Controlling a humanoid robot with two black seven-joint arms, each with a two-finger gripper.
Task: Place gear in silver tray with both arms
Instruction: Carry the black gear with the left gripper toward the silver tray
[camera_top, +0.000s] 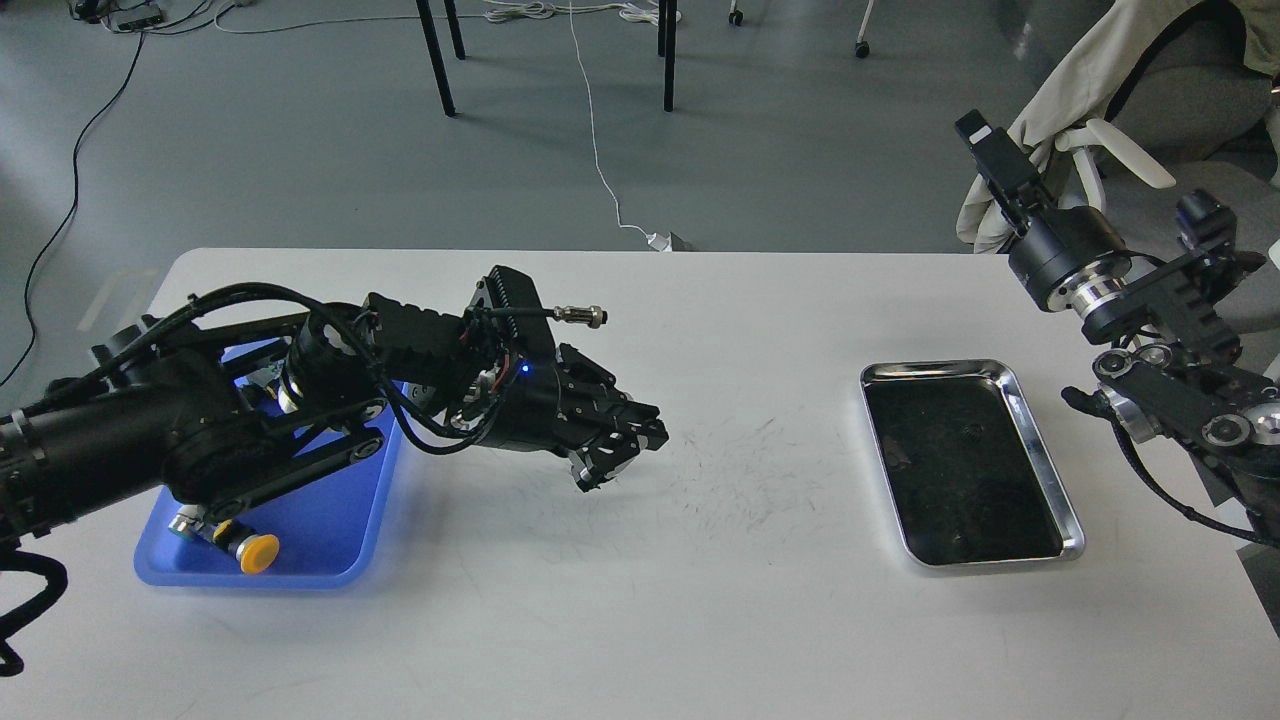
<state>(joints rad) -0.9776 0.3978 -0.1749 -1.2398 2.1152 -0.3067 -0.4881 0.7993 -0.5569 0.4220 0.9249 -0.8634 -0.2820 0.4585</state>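
Observation:
The silver tray (936, 370) lies on the right of the white table, and its dark bottom holds nothing. My left arm reaches from the left across the blue tray to mid-table. My left gripper (618, 452) hovers well above the table, well left of the silver tray. Its fingers are drawn together around a small pale piece of gear (585, 464), mostly hidden. My right gripper (985, 150) is raised above and behind the silver tray's far right corner. It is seen end-on, so its fingers cannot be told apart.
A blue plastic tray (320, 530) sits at the left, half covered by my left arm. A yellow-capped push button (255, 550) lies at its front. A chair with a beige cloth (1080, 90) stands behind the table's right end. Table legs and cables are on the floor beyond.

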